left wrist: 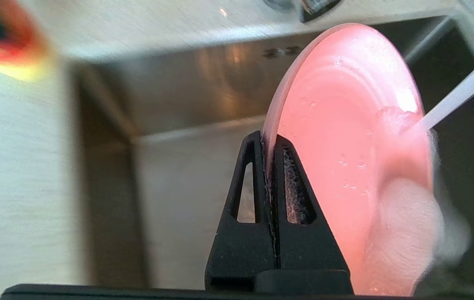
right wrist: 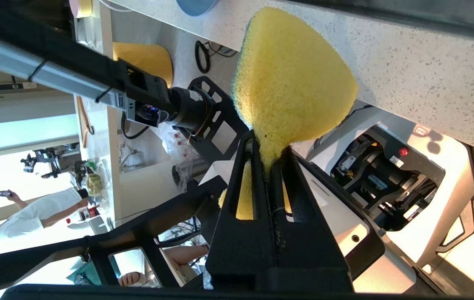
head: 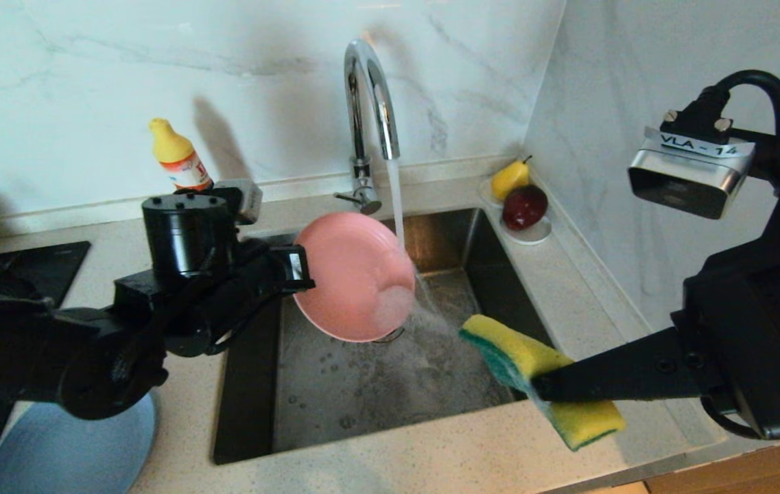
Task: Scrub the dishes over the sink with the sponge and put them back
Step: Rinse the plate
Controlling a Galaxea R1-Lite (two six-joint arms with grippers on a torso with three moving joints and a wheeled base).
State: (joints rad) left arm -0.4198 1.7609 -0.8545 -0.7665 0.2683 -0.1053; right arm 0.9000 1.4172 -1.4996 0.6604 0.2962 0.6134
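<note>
From the head view, the left claw (head: 302,269) is clenched on the rim of the matte pink round plate (head: 355,274), holding it on edge over the dark stainless-steel sink (head: 390,370). Water from the tall chrome gooseneck tap (head: 369,103) strikes the plate's right side. The right claw (head: 542,392) grasps the yellow sponge with its green scouring layer (head: 534,374) above the sink's front right corner. A light blue round plate (head: 67,446) lies on the speckled bench (head: 431,466) at the left.

In the left wrist view, the fingers (left wrist: 293,216) pinch the plate's edge (left wrist: 345,137), foam near the stream.

In the right wrist view, the claw (right wrist: 271,166) squeezes the sponge (right wrist: 291,75) thin.
</note>
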